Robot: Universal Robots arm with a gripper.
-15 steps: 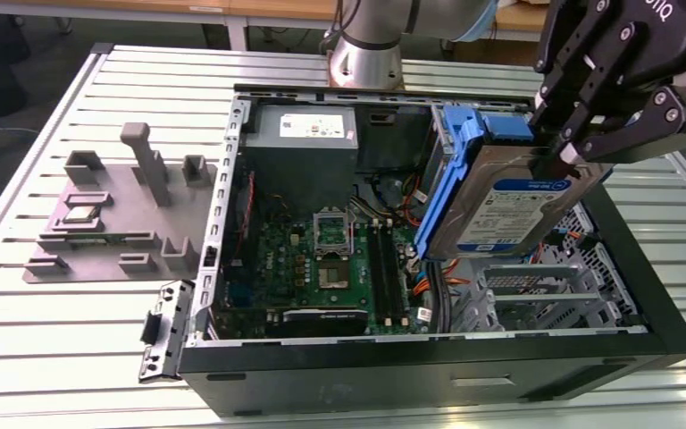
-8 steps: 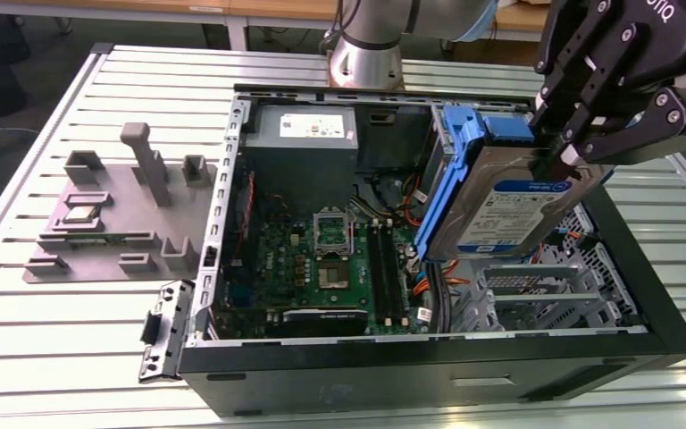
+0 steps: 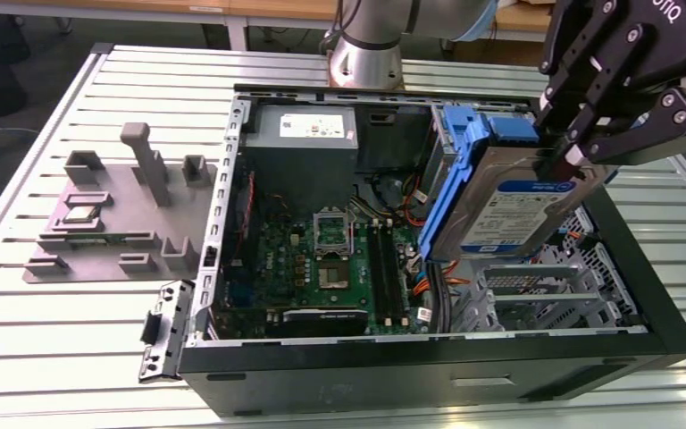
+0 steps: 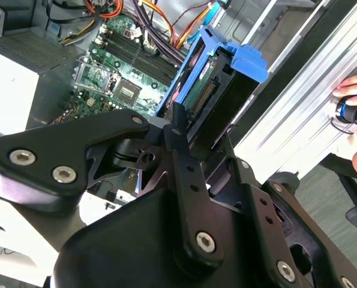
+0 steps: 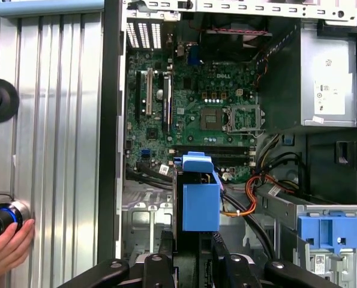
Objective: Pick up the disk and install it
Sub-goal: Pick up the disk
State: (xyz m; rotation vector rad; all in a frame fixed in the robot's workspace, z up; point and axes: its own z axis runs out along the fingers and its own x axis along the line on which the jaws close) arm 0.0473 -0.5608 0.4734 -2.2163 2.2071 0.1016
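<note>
Fingers: my fingers (image 3: 556,154) are pinching the disk's upper end, one on each side.
Disk: the disk (image 3: 513,204) hangs tilted above the open computer case (image 3: 439,353), over the grey drive cage (image 3: 531,290) near the exterior view's right wall.
Around: motherboard (image 3: 325,259) beside it, power supply (image 3: 305,130) beyond.
Outside the case: a person's hand (image 5: 7,252) holds a round black-and-blue object on the tabletop (image 5: 58,150).
</note>
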